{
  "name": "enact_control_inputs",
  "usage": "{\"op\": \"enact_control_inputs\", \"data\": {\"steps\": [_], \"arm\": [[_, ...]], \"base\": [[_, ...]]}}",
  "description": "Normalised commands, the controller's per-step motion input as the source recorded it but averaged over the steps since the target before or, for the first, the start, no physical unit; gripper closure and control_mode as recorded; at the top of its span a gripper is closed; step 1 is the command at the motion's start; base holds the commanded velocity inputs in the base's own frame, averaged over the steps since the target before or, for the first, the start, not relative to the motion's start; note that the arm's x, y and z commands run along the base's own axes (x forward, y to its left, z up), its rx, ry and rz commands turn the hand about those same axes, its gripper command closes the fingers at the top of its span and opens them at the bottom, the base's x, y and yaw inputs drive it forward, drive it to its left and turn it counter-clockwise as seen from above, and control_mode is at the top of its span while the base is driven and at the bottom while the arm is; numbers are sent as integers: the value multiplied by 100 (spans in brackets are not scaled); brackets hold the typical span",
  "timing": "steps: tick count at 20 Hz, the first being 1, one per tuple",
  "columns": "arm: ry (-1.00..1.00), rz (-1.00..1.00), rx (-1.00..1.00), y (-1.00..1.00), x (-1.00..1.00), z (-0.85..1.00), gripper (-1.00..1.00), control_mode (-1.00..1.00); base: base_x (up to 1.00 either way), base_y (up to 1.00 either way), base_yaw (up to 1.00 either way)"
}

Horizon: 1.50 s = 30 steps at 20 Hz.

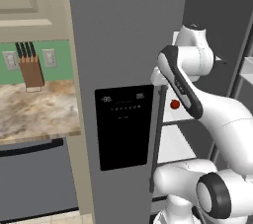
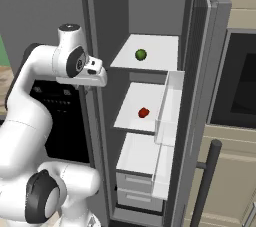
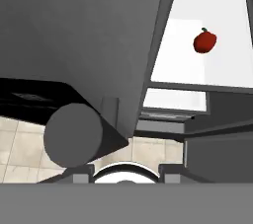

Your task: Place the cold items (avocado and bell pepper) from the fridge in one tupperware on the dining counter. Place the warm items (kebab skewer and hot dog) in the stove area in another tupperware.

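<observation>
The fridge (image 2: 50, 16) stands with its right door swung open and white shelves showing. On the upper shelf lies the small green avocado (image 2: 141, 54). One shelf lower sits the red bell pepper (image 2: 143, 112), also visible as bell pepper (image 1: 174, 104) and bell pepper (image 3: 204, 41). My gripper (image 2: 90, 87) hangs at the inner edge of the closed left door, outside the shelves, level with the upper shelf and well left of both items. In the hand view the gripper (image 3: 126, 173) has its fingertips (image 3: 83, 171) apart with nothing between them. The tupperware and dining counter are out of view.
The left door's dark handle (image 3: 74, 136) ends just below my hand. The open right door (image 2: 207, 71) carries white bins (image 2: 170, 106) beside the shelves, and drawers (image 2: 132, 186) sit at the fridge bottom. Left of the fridge, a marbled wall counter (image 1: 34, 112) holds a knife block (image 1: 31, 72).
</observation>
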Motion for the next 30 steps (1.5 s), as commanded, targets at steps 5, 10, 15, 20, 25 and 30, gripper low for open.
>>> {"op": "enact_control_inputs", "data": {"steps": [5,10,15,20,25,30], "arm": [[0,0,0,-5,-2,0,-100,-100],[-4,-7,0,-61,-70,-16,-100,-100],[-11,-11,-6,-84,-2,16,-100,-100],[-19,-20,-4,-61,58,45,-100,-100],[-11,-12,0,-69,68,67,-100,-100],[-20,-1,0,-10,56,48,-100,-100]], "base": [[0,0,0],[0,0,0],[0,0,0],[0,0,0],[0,0,0],[0,0,0]]}}
